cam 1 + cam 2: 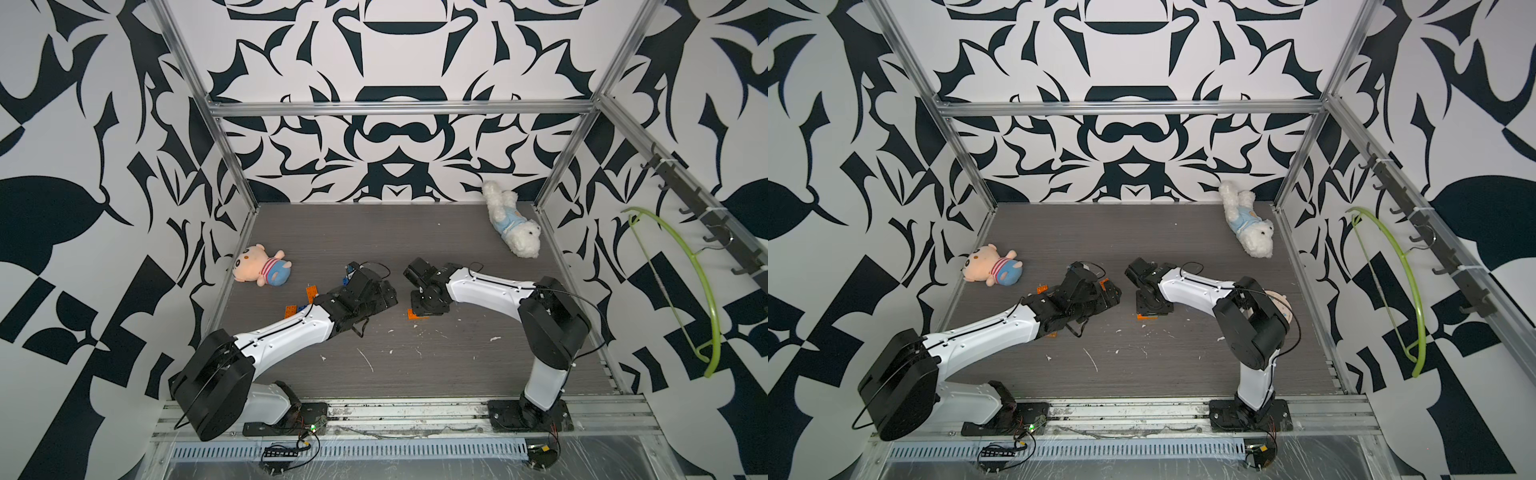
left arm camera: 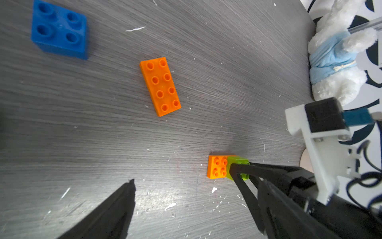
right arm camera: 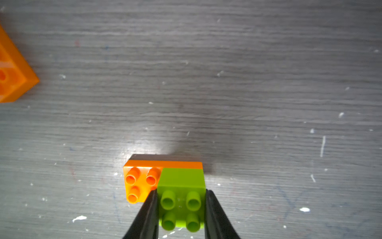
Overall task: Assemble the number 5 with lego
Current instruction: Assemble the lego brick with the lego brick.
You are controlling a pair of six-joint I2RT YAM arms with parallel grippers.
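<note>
Right gripper (image 3: 180, 193) clamps lime brick (image 3: 182, 178) seated on orange brick (image 3: 136, 182).

Right gripper (image 3: 180, 192) pinching a green brick (image 3: 181, 198) on an orange brick (image 3: 140, 182).

The two black fingers (image 3: 148, 215) press against opposite sides of the square, four-stud green brick. It sits on one end of the oblong orange brick, which lies on the grey wood-grain table (image 3: 206, 82). Three orange studs show bare beside it, and one finger overlaps that bare end. A second orange brick (image 3: 14, 78) lies well apart, cut off by the frame edge. White flecks (image 3: 79, 218) dot the table.
</note>
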